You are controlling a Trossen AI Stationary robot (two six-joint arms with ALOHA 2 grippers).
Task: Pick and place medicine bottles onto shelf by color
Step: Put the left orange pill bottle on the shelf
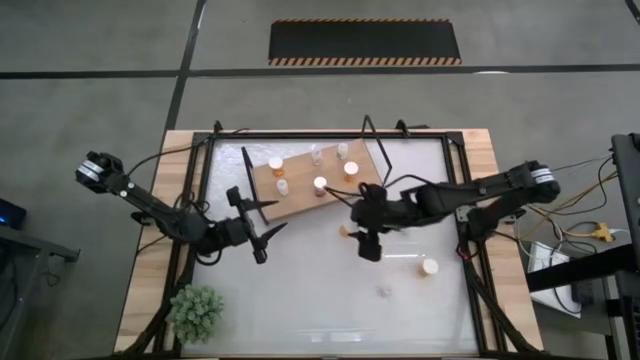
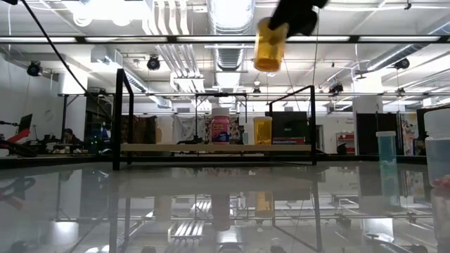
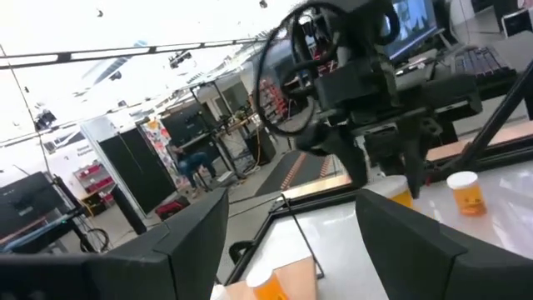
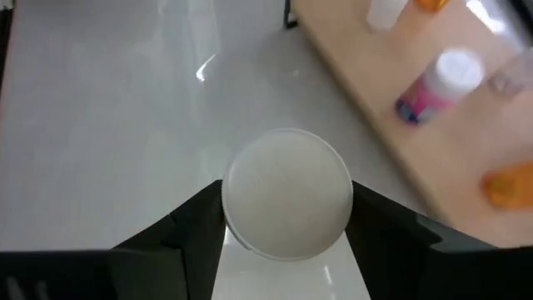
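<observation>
Seen from above, a pale worktop [image 1: 330, 300] with a black rim is carrying a light-brown wooden shelf [image 1: 300, 195] with black wire end frames, lying at an angle toward the far side.

The right pincer [image 1: 362, 236] is hanging over the worktop just beside the shelf's near edge, its fingers [image 4: 175, 242] closed around an orange medicine bottle [image 2: 268, 48] with a white cap [image 4: 286, 193]. In the low view this bottle is hanging high in the air, well above the shelf, and the right wrist view is looking straight down on its round cap, gripped between the two dark fingers.

The left pincer [image 1: 262, 232] is hovering over the worktop near the shelf's left end, its fingers spread wide apart and holding nothing.

Several bottles are standing upright on the shelf: an orange one [image 1: 275, 164], another orange one [image 1: 351, 169], a pink-labelled bottle [image 1: 320, 185], and pale ones [image 1: 317, 155] near the far edge. One more orange bottle [image 1: 430, 268] is standing on the worktop to the right, well apart from the shelf. A small green plant [image 1: 196, 312] is sitting at the near left corner.
</observation>
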